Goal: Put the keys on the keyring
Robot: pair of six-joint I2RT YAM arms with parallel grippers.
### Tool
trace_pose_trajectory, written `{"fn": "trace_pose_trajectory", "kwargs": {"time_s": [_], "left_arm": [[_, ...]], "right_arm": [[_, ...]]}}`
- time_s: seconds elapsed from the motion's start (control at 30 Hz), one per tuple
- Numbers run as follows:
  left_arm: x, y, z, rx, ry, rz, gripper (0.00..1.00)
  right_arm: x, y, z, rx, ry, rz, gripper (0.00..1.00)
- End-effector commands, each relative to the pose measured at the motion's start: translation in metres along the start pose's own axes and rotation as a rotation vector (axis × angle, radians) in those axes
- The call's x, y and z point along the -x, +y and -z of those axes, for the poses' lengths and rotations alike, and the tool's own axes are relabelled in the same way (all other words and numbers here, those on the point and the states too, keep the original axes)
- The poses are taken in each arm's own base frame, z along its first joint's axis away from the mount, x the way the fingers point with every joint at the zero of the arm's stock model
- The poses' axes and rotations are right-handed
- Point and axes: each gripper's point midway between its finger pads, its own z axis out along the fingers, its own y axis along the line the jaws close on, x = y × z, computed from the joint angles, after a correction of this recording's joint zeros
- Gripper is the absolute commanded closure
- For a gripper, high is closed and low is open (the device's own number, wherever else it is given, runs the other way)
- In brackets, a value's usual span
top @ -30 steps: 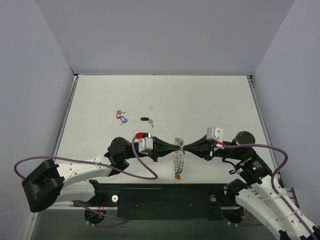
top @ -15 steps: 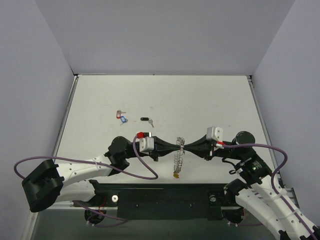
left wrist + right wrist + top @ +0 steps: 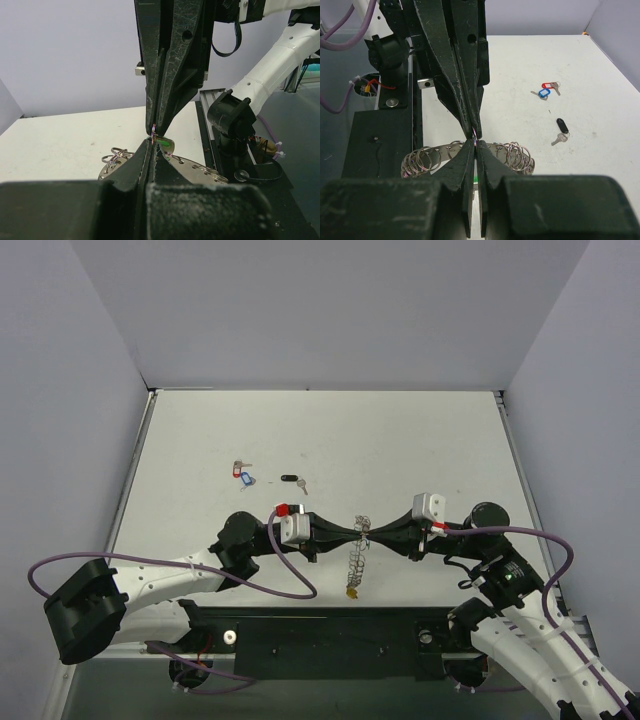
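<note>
Little has moved since the earlier frames: our left claw [image 3: 356, 532] has stayed put, and the hanging keyring [image 3: 357, 558] has swung slightly, its yellow tag [image 3: 351, 591] now a shade further left.

Both claws are closed and meet tip to tip above the near part of the worktop [image 3: 420, 440]. In the wrist views, the left claw and the right claw [image 3: 367, 531] each pinch a thin wire loop at the top of the keyring, which dangles between them clear of the surface.

Of the keys, we count three lying loose: a red-tagged and a blue-tagged pair [image 3: 241, 473] just beside each other, and a black-headed one [image 3: 291, 479] near them, all well apart from the ring. None of these is threaded yet.

A speck of green [image 3: 162, 142] shows at the ring just behind the fingertips; we cannot tell whether it is a key already on.

We judge the task to be at an early stage, with the ring only being held, perhaps to work a loop open, and the loose keys left to fetch and thread.
</note>
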Motion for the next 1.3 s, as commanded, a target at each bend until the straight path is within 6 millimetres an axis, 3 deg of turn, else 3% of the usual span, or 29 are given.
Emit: {"fn": "trace_pose_trajectory", "kwargs": {"time_s": [0.0,0.87,1.27], "left_arm": [[0.022,-0.010,-0.014,-0.063,-0.049,-0.034,1.00],[0.015,-0.013,-0.016,-0.080,-0.012,-0.036,1.00],[0.028,-0.008,-0.012,-0.046,-0.058,-0.041,1.00]], "right_arm": [[0.031,-0.002,-0.003,0.013,-0.075,0.086,1.00],[0.030,-0.002,-0.003,0.015,-0.072,0.083,1.00],[0.022,0.000,-0.001,0.017,-0.053,0.060,1.00]]}}
